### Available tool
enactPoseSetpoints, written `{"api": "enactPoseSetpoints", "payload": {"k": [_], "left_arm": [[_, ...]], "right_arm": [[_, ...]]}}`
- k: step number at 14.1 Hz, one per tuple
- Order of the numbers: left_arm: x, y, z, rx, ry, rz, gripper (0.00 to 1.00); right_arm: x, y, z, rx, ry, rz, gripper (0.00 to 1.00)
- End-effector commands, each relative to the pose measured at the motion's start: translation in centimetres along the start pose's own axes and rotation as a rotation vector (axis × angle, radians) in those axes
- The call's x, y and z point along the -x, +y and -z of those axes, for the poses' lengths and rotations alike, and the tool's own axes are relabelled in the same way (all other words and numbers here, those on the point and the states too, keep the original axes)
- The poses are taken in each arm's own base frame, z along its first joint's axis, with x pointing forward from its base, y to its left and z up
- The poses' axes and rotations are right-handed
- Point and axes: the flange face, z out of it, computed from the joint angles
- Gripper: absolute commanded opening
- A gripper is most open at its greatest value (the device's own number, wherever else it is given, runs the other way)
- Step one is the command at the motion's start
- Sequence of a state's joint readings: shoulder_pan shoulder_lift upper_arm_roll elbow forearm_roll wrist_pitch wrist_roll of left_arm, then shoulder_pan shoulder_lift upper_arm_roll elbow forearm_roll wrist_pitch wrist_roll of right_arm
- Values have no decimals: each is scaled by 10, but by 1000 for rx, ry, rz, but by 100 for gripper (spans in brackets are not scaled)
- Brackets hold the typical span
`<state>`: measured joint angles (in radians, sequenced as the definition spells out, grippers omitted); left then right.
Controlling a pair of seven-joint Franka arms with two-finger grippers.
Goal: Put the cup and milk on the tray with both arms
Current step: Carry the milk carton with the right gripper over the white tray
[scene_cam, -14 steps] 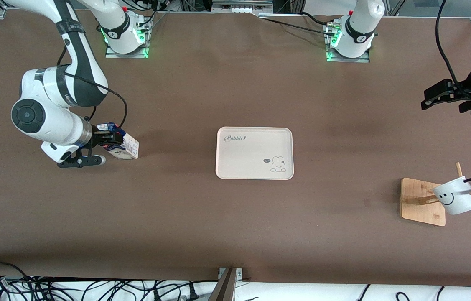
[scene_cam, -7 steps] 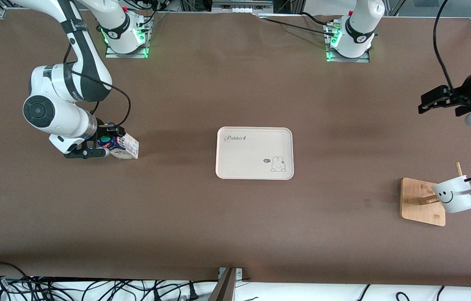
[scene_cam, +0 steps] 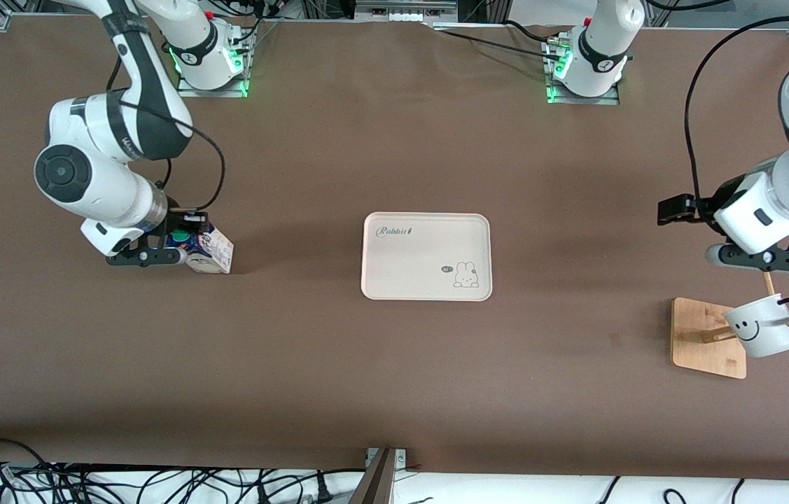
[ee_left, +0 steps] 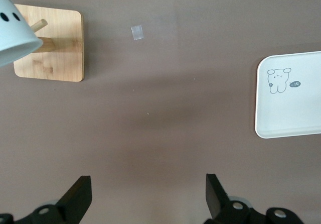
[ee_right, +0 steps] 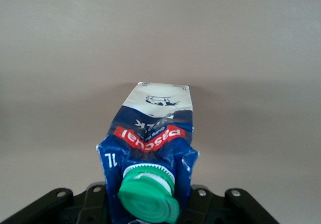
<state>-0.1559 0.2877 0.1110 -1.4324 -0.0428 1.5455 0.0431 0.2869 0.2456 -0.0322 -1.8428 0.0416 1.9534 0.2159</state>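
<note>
The milk [scene_cam: 212, 250], a blue and white carton with a green cap, stands on the table toward the right arm's end. My right gripper [scene_cam: 183, 241] is shut on its top. In the right wrist view the milk [ee_right: 150, 148] fills the space between the jaws and its sides look pinched. The cup [scene_cam: 762, 327], white with a smiley face, hangs tilted on a peg of the wooden rack [scene_cam: 706, 336]. My left gripper [scene_cam: 678, 208] is open and empty, over bare table beside the rack. The left wrist view shows the left gripper [ee_left: 146, 196], the cup's rim [ee_left: 15, 28] and the tray [ee_left: 291, 98]. The cream tray [scene_cam: 426, 256] lies mid-table.
The rack's square base [ee_left: 55, 48] and its slanted pegs stand toward the left arm's end. A small scrap of tape [ee_left: 137, 31] lies on the brown table between the rack and the tray. Cables hang along the table's near edge.
My right gripper has closed on the milk's top. My left arm has swung in from the table's end and lowered toward the rack.
</note>
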Motion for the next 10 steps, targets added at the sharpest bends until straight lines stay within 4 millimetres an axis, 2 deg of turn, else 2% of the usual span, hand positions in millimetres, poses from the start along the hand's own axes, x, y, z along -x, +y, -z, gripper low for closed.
{"api": "enactPoseSetpoints", "payload": {"k": [1, 4, 5, 7, 8, 9, 10], "left_arm": [[-12, -5, 1, -27, 77, 2, 100], [-27, -7, -14, -25, 157, 1, 100], [-21, -7, -16, -33, 207, -2, 100], [-15, -19, -27, -31, 288, 13, 100], [-11, -25, -27, -31, 325, 20, 100], [-8, -27, -28, -30, 340, 25, 100], [-8, -41, -28, -18, 361, 53, 100]], "right_arm": [[-5, -90, 21, -48, -3, -34, 39], [7, -192, 13, -85, 1, -54, 40], [10, -226, 10, -89, 11, -63, 40], [20, -289, -4, -93, 27, -75, 40], [25, -316, -11, -98, 38, -83, 40], [29, -335, -19, -106, 53, -87, 40], [32, -348, -28, -113, 68, -86, 40]]}}
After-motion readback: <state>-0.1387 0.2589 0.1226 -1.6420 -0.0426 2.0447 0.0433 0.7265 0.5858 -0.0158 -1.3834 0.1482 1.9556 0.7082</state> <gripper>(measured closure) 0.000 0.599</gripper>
